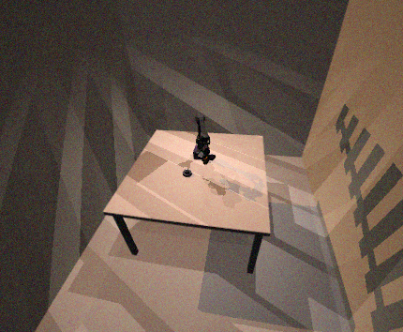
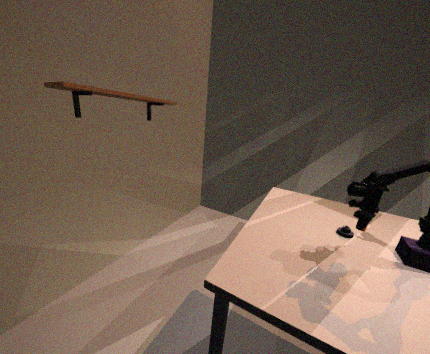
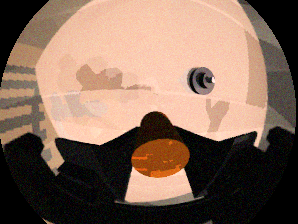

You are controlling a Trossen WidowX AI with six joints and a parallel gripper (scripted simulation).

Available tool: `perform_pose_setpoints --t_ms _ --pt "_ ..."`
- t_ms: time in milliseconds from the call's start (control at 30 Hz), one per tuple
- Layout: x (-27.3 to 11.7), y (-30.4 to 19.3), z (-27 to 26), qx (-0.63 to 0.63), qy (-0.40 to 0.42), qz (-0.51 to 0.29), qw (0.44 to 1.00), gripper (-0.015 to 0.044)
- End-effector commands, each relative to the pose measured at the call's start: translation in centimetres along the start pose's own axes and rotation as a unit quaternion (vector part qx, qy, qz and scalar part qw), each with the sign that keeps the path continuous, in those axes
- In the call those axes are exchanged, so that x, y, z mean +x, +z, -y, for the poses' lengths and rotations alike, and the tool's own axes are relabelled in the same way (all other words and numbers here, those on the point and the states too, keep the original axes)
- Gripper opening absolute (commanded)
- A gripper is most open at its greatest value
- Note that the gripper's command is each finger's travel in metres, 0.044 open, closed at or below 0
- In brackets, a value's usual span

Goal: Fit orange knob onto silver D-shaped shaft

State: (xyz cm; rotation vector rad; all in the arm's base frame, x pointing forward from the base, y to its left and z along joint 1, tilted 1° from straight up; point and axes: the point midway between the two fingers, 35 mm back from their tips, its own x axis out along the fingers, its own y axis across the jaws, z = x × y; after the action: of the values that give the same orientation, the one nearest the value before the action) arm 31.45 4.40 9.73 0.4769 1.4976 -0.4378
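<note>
Pinched shut on the orange round knob (image 1: 205,158) (image 2: 364,228) (image 3: 160,158), the black parallel-jaw gripper (image 1: 206,161) (image 2: 363,227) (image 3: 156,129) hangs above the pale, dark-edged tabletop (image 1: 191,202) (image 2: 259,250) (image 3: 150,40), its fingers pointing down. Going left to right in the exterior view, a brown wooden shelf (image 2: 111,93) comes first, mounted on the tan wall (image 1: 379,89) (image 2: 104,165) by two black brackets. Next, on the tabletop, is the dark round pedestal (image 1: 186,173) (image 2: 345,232) (image 3: 199,88) with the small silver shaft (image 3: 212,80) standing up from it, its tip catching light in the wrist view. Just right of the pedestal come the gripper and knob; the knob is off the shaft, and the wrist view shows its orange oval face between the fingers. Farther right, the black jointed arm (image 1: 201,133) (image 2: 411,170) reaches left from its dark purple block base (image 1: 195,151) (image 2: 405,250), which sits on the tabletop.
</note>
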Motion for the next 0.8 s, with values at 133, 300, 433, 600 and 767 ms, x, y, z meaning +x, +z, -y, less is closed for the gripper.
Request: perform_pose_setpoints --t_ms 133,300,433,600,767 --pt "0.7 1.7 1.9 0.004 0.0 0.004 1.0 0.0" --pt "1.1 2.7 3.2 0.002 -0.001 0.004 1.0 0.0" --pt "1.4 3.4 4.2 0.001 -0.002 0.004 1.0 0.0" --pt "1.9 4.3 5.5 0.0 -0.003 0.004 1.0 0.0" --pt "2.3 5.1 6.9 -0.001 -0.004 0.004 1.0 0.0"
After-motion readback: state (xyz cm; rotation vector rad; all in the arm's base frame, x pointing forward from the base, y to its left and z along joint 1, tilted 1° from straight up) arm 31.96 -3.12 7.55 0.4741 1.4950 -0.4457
